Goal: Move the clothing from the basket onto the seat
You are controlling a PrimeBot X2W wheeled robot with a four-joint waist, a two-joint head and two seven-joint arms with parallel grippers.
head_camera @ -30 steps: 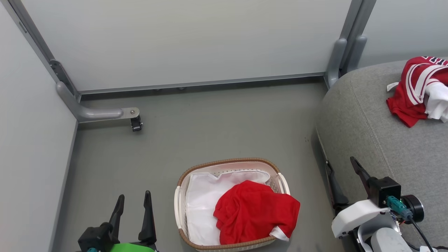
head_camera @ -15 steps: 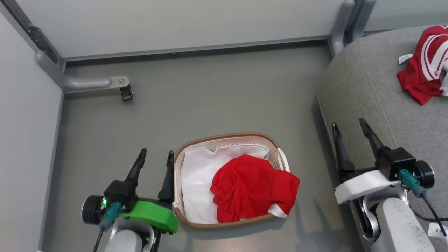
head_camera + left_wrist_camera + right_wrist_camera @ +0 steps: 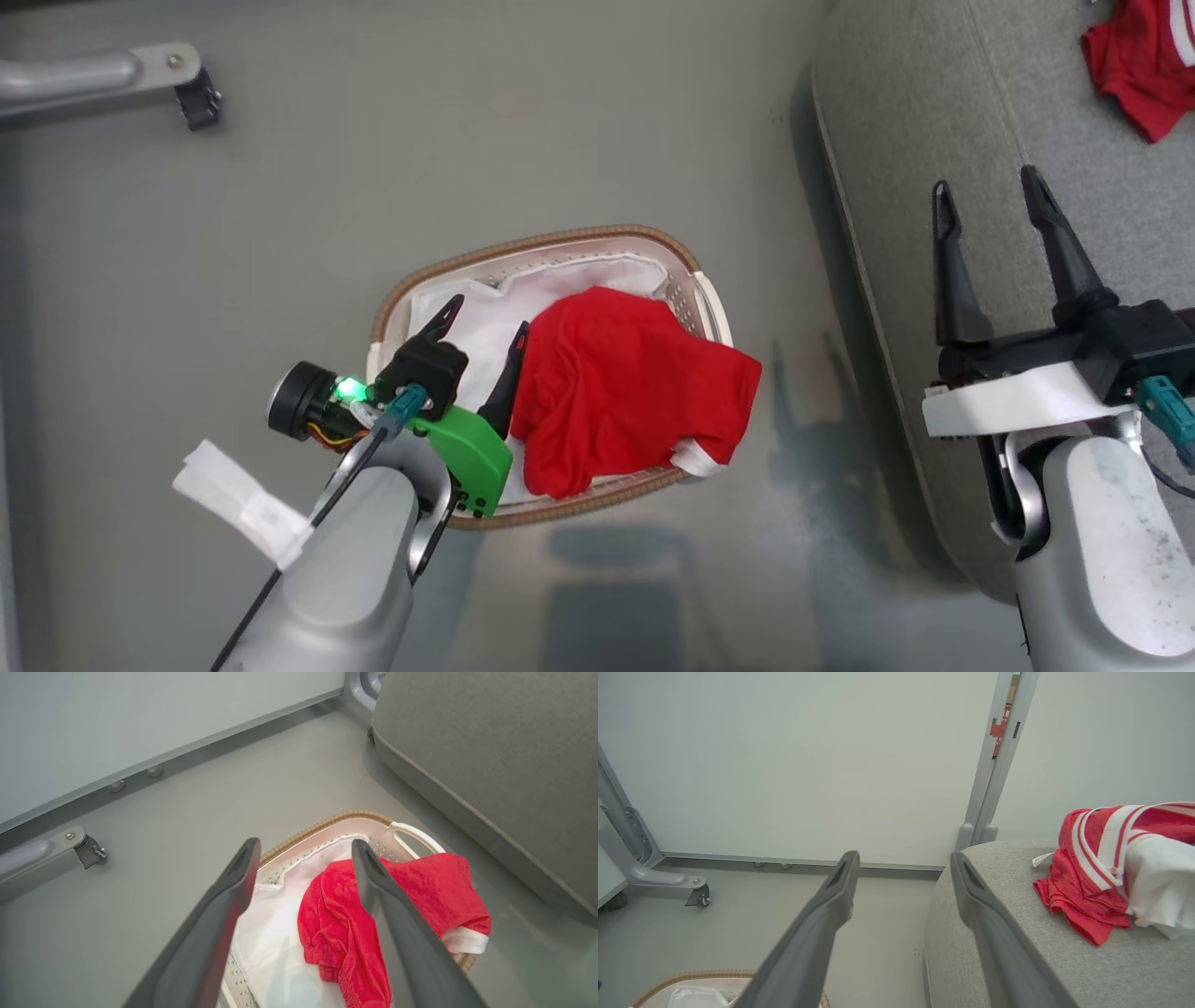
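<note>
The plainer red garment [image 3: 625, 392] is lying crumpled in the basket [image 3: 537, 245], its long axis running toward the seat [image 3: 915, 140] and its white-edged end spilling over the basket's near right corner. Perforated white plastic and a brown woven rim are framing the smooth liner [image 3: 551, 280]. The left gripper [image 3: 488, 314], beside the basket's left rim half a second ago, is now hanging over the liner, jaws spread (possibly brushing the cloth). The right gripper [image 3: 985, 180] is hovering over the seat's woven grey left edge, jaws spread. The striped jersey [image 3: 1144, 65] is resting farther back on the seat.
</note>
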